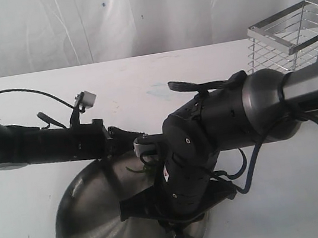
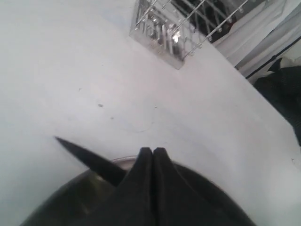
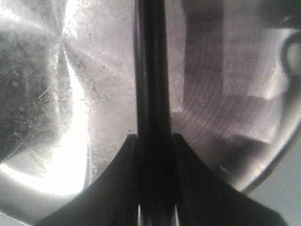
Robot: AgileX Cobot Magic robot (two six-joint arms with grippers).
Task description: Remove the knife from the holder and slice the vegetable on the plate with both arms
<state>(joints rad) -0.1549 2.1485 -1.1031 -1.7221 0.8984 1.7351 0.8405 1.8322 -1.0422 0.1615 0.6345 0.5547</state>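
Observation:
The plate (image 1: 91, 225) lies at the table's front, its dull steel filling the right wrist view (image 3: 37, 94). On its far part lies the green vegetable (image 1: 141, 169), just under the tip of my left gripper (image 1: 133, 141). That gripper (image 2: 153, 151) is shut, with nothing showing between its fingers. My right gripper (image 3: 153, 137) is shut on the dark knife (image 3: 151, 70) and hangs low over the plate (image 1: 151, 207). The blade's point (image 2: 87, 159) shows beside the left fingers. The holder (image 1: 296, 32) stands at the back right.
The right arm's thick body (image 1: 225, 121) crosses from the right and hides much of the plate's right side. In the left wrist view the holder (image 2: 174, 28) lies across bare white table. A white curtain (image 1: 131, 15) hangs behind the table.

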